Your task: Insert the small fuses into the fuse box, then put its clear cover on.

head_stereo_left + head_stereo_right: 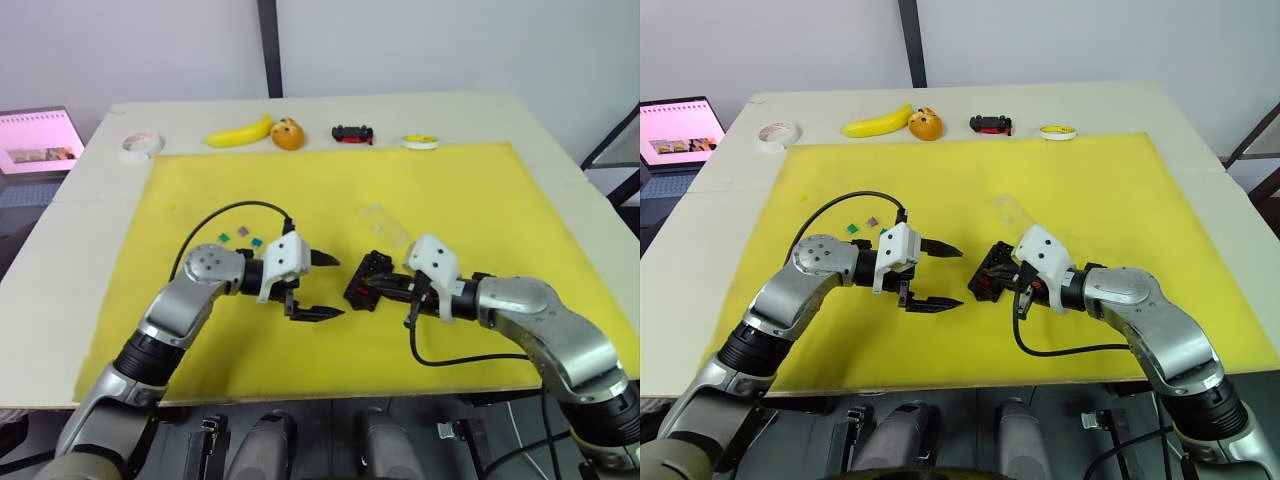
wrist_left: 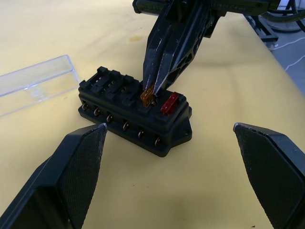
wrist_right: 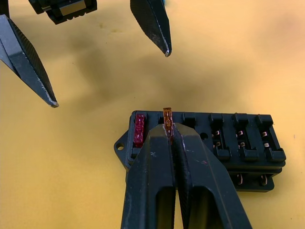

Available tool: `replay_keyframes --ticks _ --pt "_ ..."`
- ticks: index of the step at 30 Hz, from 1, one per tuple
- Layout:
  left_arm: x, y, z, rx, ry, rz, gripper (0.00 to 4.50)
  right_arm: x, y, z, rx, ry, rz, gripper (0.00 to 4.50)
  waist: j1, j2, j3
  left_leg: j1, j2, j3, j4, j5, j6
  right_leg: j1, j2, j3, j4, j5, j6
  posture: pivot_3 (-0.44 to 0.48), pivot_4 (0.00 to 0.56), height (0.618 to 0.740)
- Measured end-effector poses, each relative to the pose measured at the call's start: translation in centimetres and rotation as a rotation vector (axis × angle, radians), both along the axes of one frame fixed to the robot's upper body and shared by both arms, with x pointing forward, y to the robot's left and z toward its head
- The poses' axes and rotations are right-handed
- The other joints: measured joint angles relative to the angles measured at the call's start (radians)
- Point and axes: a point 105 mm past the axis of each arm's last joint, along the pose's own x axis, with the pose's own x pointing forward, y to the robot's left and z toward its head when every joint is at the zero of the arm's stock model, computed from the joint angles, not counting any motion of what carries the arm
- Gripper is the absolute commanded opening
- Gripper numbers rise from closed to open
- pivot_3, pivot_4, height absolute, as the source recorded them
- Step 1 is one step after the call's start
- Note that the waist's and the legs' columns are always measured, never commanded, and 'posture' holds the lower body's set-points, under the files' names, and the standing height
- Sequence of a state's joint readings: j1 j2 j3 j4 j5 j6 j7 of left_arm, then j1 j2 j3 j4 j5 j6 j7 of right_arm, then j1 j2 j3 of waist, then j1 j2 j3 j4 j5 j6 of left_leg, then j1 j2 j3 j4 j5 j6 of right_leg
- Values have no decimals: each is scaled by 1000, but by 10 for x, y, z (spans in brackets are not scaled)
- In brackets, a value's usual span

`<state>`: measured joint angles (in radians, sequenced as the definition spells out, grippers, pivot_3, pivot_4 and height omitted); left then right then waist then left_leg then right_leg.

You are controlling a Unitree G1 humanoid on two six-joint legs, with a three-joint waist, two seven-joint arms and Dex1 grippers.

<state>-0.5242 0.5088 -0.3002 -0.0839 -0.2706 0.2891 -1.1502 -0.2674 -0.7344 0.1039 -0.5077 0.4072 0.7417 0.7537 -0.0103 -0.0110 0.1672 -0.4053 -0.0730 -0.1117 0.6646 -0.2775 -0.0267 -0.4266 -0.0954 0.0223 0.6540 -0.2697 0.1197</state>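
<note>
A big table with a pale top stands by a plain white wall. A yellow mat covers most of it. A dark post runs up the wall. Far left sits a pink screen.

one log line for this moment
step: inserting orange fuse | right hand: shut on it over fuse box | left hand: open, empty | red fuse: seated | clear cover: off

Table: yellow mat, banana, tape roll.
</note>
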Motion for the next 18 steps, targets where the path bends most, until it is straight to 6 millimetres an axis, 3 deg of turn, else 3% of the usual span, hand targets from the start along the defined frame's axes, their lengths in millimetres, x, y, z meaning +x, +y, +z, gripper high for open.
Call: replay_keyframes --ticks 18 --pt "0 -2 0 -7 3 -4 4500 -1 -1 0 -38 -28 6 43 1 0 0 0 0 0 0 0 0 0 0 0 0 0 0 0 150 740"
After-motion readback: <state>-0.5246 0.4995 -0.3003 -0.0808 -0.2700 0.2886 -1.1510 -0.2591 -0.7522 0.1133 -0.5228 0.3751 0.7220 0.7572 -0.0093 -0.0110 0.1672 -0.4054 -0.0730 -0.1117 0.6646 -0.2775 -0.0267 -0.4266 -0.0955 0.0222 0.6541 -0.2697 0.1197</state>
